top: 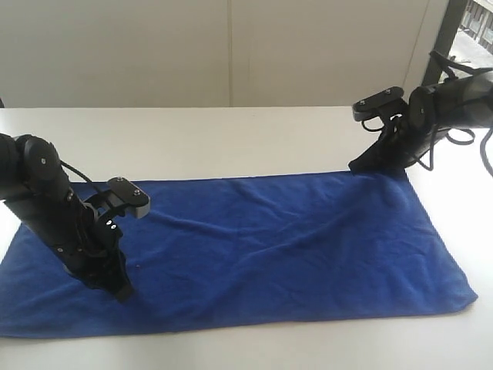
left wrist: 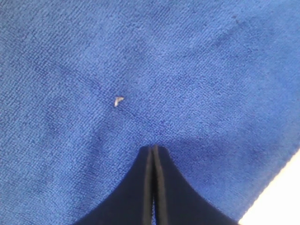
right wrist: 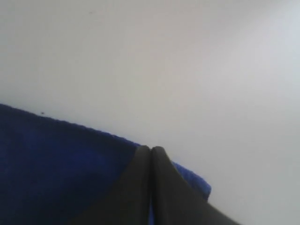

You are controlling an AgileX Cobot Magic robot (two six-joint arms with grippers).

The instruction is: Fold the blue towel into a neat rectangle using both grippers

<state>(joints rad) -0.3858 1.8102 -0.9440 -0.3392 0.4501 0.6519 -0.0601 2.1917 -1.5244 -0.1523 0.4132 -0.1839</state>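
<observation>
Left gripper (top: pixel 121 291), nearest me: jaws clenched, tips pressed onto the blue towel (top: pixel 269 247), one sheet spread flat on the white table (top: pixel 231 139). Its wrist view shows a pale speck (left wrist: pixel 118 100) on the cloth. Right gripper (top: pixel 360 165), second of two, farther off: jaws clenched at the towel's far right corner; I cannot tell whether cloth is pinched.
</observation>
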